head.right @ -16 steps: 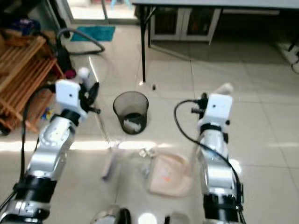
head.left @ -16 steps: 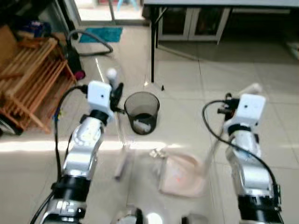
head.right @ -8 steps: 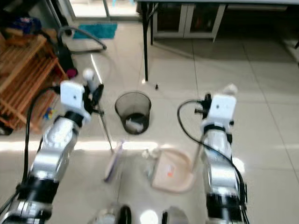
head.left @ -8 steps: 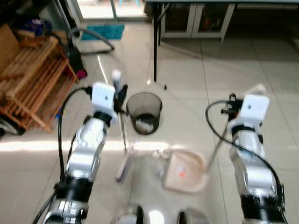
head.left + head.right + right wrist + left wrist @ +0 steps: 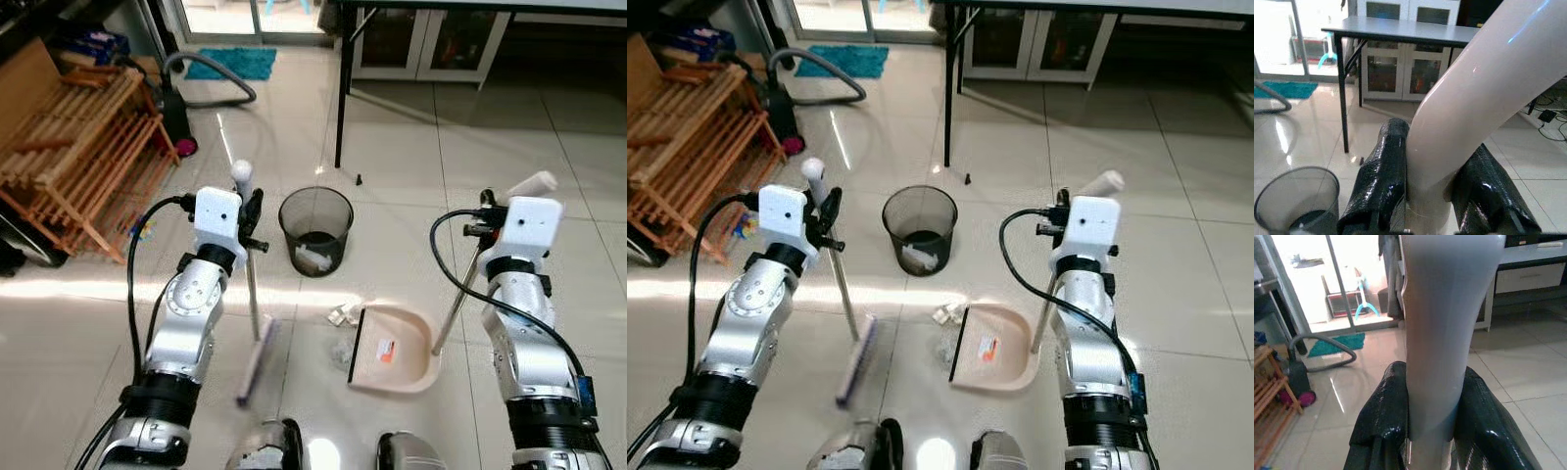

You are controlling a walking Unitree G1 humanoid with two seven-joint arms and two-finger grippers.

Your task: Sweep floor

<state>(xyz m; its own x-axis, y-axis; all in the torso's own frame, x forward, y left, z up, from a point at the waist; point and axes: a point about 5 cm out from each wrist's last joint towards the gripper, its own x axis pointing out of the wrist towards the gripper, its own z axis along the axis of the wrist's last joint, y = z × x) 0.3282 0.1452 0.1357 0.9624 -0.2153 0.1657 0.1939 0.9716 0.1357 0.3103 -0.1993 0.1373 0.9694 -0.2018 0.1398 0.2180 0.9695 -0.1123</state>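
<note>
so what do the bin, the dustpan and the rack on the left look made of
Bin: dark mesh, likely metal; the floor shows through its wall. Dustpan: smooth, pale pink, probably plastic, with a thin shiny pole that looks like metal. Rack: slatted, unpainted wood by its colour and grain.

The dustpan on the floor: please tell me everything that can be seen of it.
The dustpan is pale pink, plastic by its look, with a dark strip along its front lip and a small orange and white label inside. It lies flat on the tiled floor, its open edge facing the robot's left, toward small scraps of litter beside the lip. A long thin metal handle rises from its back, ending in a pale grip held by the right gripper. The bin stands just beyond it.
</note>
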